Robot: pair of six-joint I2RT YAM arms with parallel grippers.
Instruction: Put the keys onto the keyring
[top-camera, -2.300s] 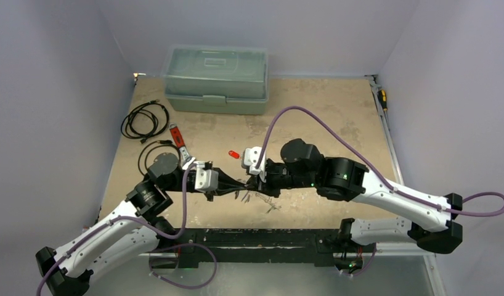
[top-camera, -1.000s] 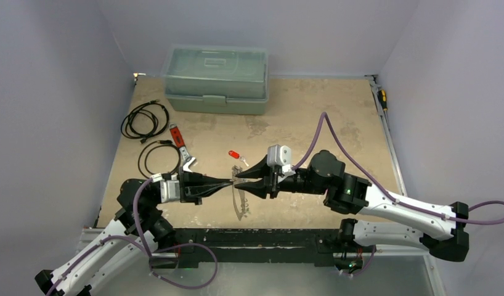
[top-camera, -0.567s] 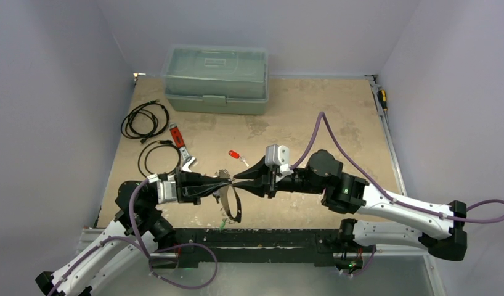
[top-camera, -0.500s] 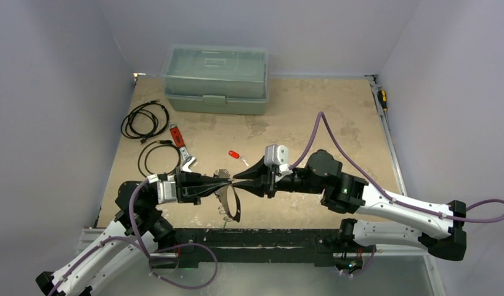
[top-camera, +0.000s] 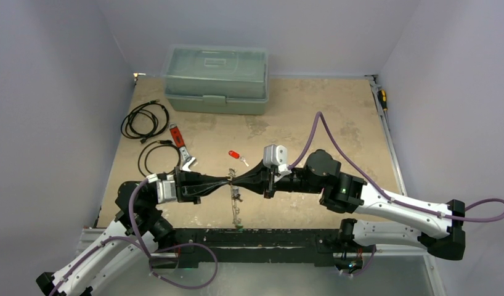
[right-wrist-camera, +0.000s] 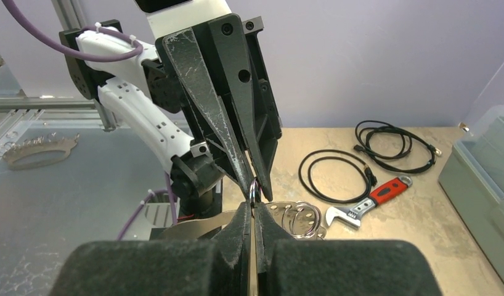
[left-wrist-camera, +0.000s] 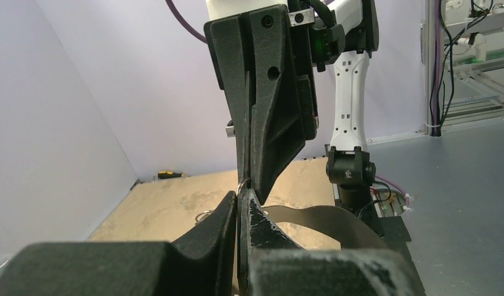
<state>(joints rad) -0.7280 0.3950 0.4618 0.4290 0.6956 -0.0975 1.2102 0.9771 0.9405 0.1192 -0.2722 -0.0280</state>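
Observation:
My left gripper (top-camera: 228,182) and right gripper (top-camera: 235,180) meet tip to tip above the table's near middle. Both are shut on the same spot of the keyring (top-camera: 236,206), which hangs edge-on below them. In the left wrist view my fingers (left-wrist-camera: 228,213) pinch a thin wire ring, and the hoop's band (left-wrist-camera: 336,216) curves off to the right. In the right wrist view my fingers (right-wrist-camera: 242,217) close on a small ring, with the band (right-wrist-camera: 194,227) and more small rings (right-wrist-camera: 302,219) behind. A green key head (top-camera: 239,226) dangles at the hoop's bottom. A red-headed key (top-camera: 234,154) lies on the table behind.
A red-handled wrench (top-camera: 179,145) and two coiled black cables (top-camera: 145,119) (top-camera: 158,158) lie at the left. A green toolbox (top-camera: 216,79) stands at the back. A yellow screwdriver (top-camera: 382,98) lies along the right edge. Walls close three sides.
The hoop hung open to the left half a second ago; now it hangs edge-on under the tips. The right gripper has shut its fingers.

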